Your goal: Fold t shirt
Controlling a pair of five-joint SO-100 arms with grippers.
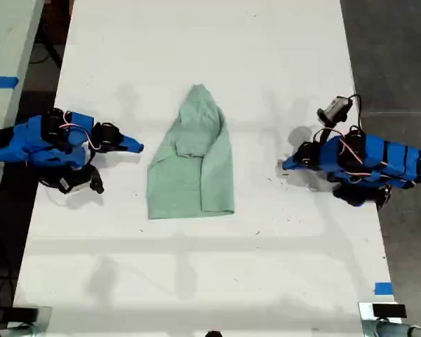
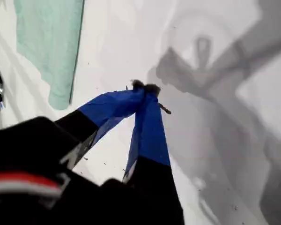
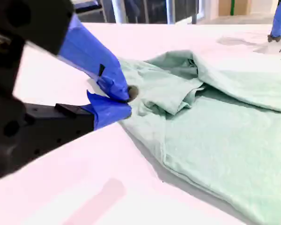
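Two edges are needing to meet cleanly for this fold, so I am judging that the step in hand is a grasp on the near side of the t shirt (image 1: pixel 193 161), and doing it well is calling for a low approach: spreading the fingers, sliding one under the hem, pinching only the top layer's edge, then carrying it across without dragging the rest. The garment is lying flat on the white table (image 1: pixel 266 56), between the two arms, narrow end pointing to the exterior view's top, one side already doubled over. My second gripper (image 3: pixel 126 101) is sitting just beside the shirt's edge on the exterior view's left, its fingers (image 3: pixel 96 58) drawn fully together with no cloth between them. My first gripper (image 2: pixel 145 87) is hanging over bare table on the exterior view's right, well apart from the cloth, its fingers pressed together and holding nothing.
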